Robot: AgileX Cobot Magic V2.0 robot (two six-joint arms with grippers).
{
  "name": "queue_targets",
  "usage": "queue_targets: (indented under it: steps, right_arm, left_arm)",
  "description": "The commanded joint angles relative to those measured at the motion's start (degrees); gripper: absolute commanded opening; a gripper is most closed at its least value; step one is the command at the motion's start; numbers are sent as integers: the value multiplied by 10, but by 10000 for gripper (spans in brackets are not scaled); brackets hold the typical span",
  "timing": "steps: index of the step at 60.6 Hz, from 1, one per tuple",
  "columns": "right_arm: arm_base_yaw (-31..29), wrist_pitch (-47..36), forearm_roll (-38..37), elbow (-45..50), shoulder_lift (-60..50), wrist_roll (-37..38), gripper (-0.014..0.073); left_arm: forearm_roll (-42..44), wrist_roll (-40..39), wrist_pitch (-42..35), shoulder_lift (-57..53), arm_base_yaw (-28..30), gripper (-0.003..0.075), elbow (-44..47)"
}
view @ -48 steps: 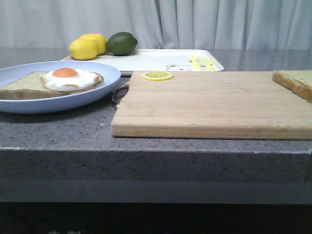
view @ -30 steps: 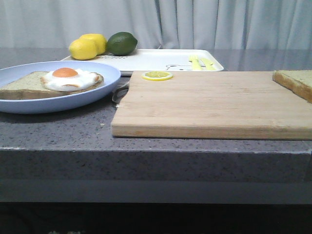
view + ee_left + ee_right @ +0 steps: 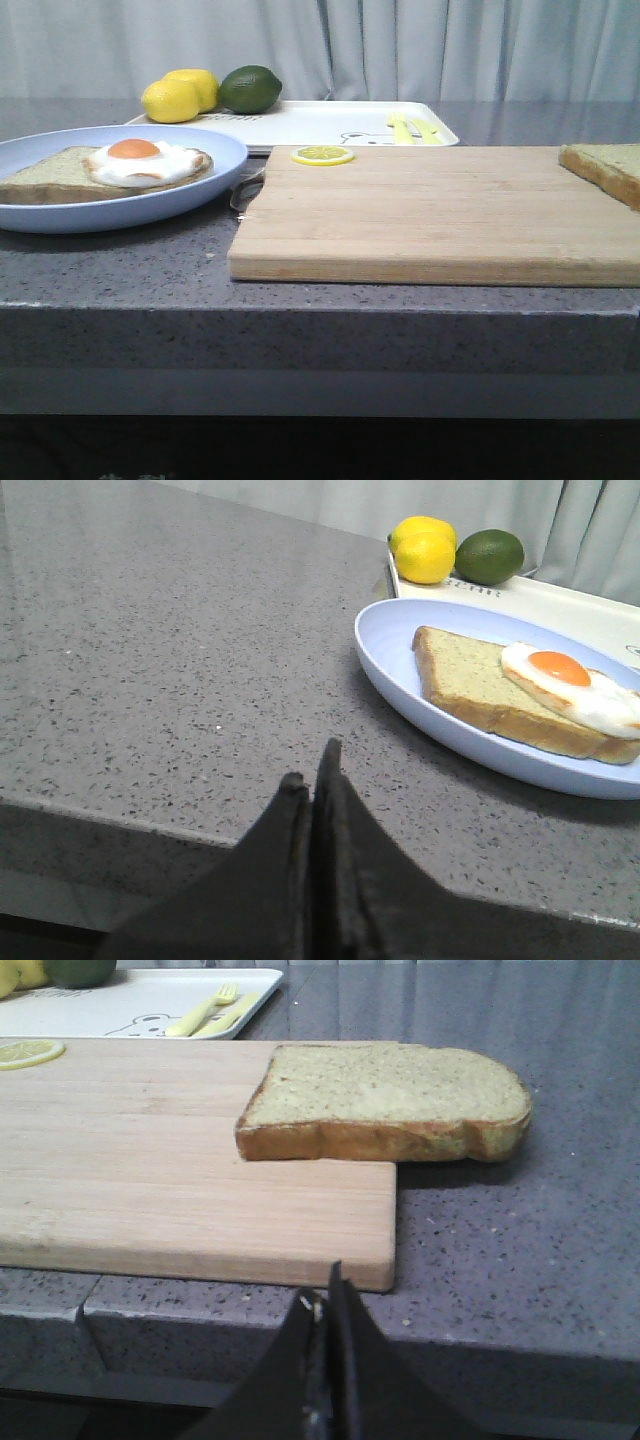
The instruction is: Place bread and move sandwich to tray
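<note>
Bread flat on cutting board, overhanging its corner. Sandwich on blue plate, just beside tray. Left gripper and right gripper both pinched closed, holding nothing.

Left end effector closed; right end effector closed.

The counter is grey speckled stone with a slight sheen. The cutting board is pale matt wood with visible grain. The plate looks smooth, pale-blue plastic; the bread porous, brown-crusted.
</note>
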Motion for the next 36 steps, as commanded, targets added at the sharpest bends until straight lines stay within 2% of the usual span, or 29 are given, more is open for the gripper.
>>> queue_targets:
  steps: [1, 11, 25, 36]
  right_arm:
    - [-5, -43, -3, -2, -9, -1, -59]
    - [-5, -49, -3, -2, -9, -1, -59]
    - [-5, -102, -3, -2, -9, -1, -59]
    - [-5, -122, -3, -2, -9, -1, -59]
  left_arm:
    - [0, -5, -48, -12, -4, -19, 7]
    - [0, -5, -48, -12, -4, -19, 7]
    - [0, -5, -51, -12, -4, -19, 7]
    - [0, -5, -116, -12, -4, -19, 7]
